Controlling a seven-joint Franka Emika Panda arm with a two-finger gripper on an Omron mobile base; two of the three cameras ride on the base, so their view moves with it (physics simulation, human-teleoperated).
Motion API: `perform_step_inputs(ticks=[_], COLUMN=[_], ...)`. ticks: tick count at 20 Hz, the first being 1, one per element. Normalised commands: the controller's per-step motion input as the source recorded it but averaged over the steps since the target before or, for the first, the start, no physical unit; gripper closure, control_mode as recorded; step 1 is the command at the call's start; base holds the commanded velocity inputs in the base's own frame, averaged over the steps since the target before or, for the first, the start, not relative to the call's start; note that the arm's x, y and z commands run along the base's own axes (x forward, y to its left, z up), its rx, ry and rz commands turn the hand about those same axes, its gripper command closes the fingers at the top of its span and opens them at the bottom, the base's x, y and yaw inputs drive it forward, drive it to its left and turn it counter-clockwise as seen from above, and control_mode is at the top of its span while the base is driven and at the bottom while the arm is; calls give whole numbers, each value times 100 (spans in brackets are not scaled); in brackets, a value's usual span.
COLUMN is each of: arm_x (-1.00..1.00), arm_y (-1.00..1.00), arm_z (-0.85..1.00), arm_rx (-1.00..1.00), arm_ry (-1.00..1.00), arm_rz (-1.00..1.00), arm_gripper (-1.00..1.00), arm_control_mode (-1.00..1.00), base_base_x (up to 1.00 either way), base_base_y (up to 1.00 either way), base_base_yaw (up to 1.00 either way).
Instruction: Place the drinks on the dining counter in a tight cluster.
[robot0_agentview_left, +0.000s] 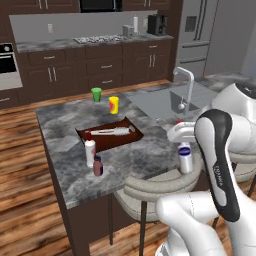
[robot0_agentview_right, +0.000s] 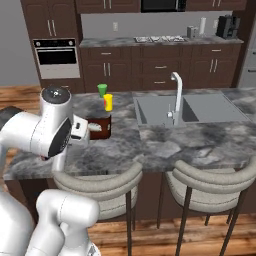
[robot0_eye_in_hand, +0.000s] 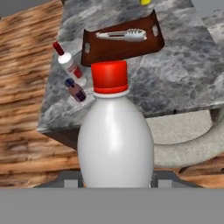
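My gripper (robot0_agentview_left: 184, 150) is shut on a wide white bottle (robot0_eye_in_hand: 114, 140) with a red cap, holding it upright near the front edge of the dining counter (robot0_agentview_left: 65, 145), above a stool's backrest. My fingertips show on either side of the bottle's base in the hand view. Two other drinks stand side by side near the counter's front left corner: a slim pale bottle (robot0_agentview_left: 90, 151) with a red cap and a short pinkish-red one (robot0_agentview_left: 98, 166). In the hand view the slim bottle (robot0_eye_in_hand: 70, 64) and the short one (robot0_eye_in_hand: 76, 90) lie beyond and to the left of the held bottle.
A dark brown tray (robot0_agentview_left: 112, 140) holding tongs (robot0_agentview_left: 112, 131) sits mid-counter. Behind it stand a green cup (robot0_agentview_left: 96, 93) and a yellow cup (robot0_agentview_left: 114, 104). The sink (robot0_agentview_left: 155, 100) and tap (robot0_agentview_left: 187, 85) take up the right part. Stools (robot0_agentview_left: 155, 187) line the front edge.
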Motion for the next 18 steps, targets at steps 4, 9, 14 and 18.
perform_step_inputs(ticks=[4,9,14,18], arm_x=[38,5,10,52], arm_y=[3,32,67,42], arm_z=[-1,-3,-4,-23], arm_rx=[0,0,0,9], arm_ry=[-19,-21,-20,-7], arm_rz=[25,16,11,12], arm_gripper=[100,100,100,100], arm_control_mode=[-100,-100,-100,-100], base_base_x=[0,0,0,0], base_base_y=[0,0,0,0], base_base_yaw=[0,0,0,0])
